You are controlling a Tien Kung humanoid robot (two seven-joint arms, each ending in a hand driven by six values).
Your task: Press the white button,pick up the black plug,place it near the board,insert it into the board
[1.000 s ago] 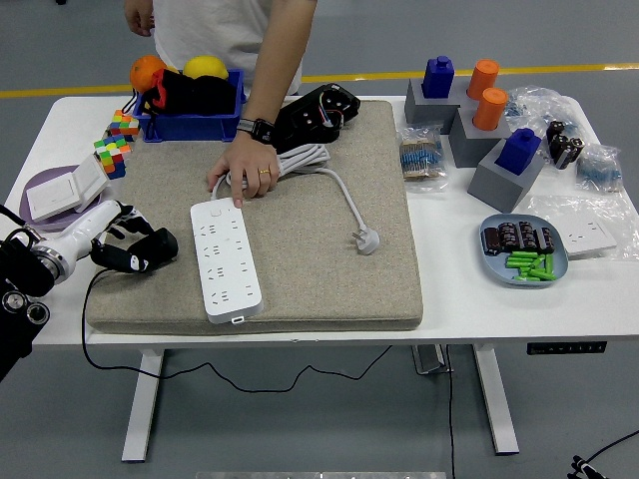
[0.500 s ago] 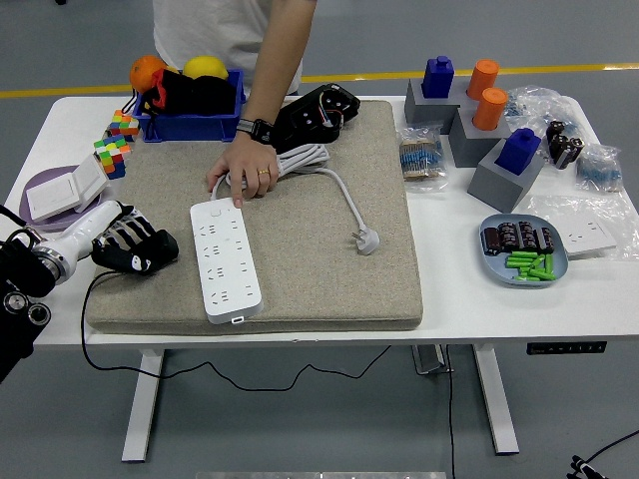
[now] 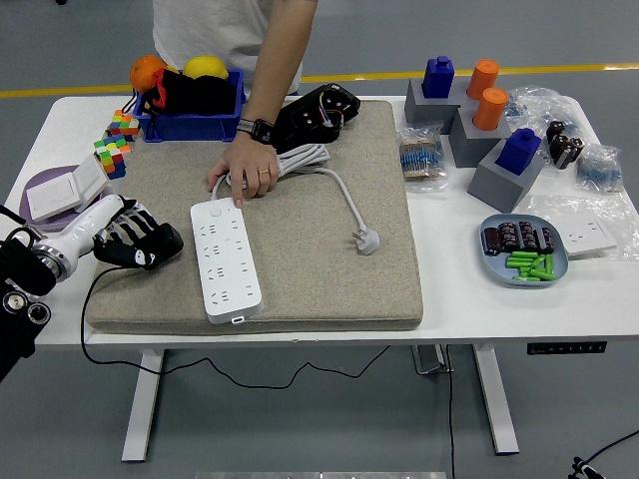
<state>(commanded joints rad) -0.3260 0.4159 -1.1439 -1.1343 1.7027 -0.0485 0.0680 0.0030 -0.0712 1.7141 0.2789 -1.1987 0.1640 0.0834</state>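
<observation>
Here, everything is placed from the white power strip (image 3: 226,259).
Left hand: the left hand (image 3: 128,238) is just left of the strip, over the left part of the grey mat (image 3: 329,269), fingers clenched around the black plug (image 3: 152,249).
Plug: in the fist, near the strip's left edge but not touching it; its black cord (image 3: 88,299) drops off the mat's front-left corner and trails below the table.
Handling: probably light and rigid, hard plastic, with a springy cord that may tug sideways; best gripped on the body's flat sides, prongs left free.
Person: a hand (image 3: 243,172) rests at the strip's far end, on the coiled white cable (image 3: 329,180).
White plug: the white plug (image 3: 367,239) lies right of the strip, well apart.
Switch plate: the white button (image 3: 62,192) sits far left of the strip.
Right arm: not visible.
</observation>
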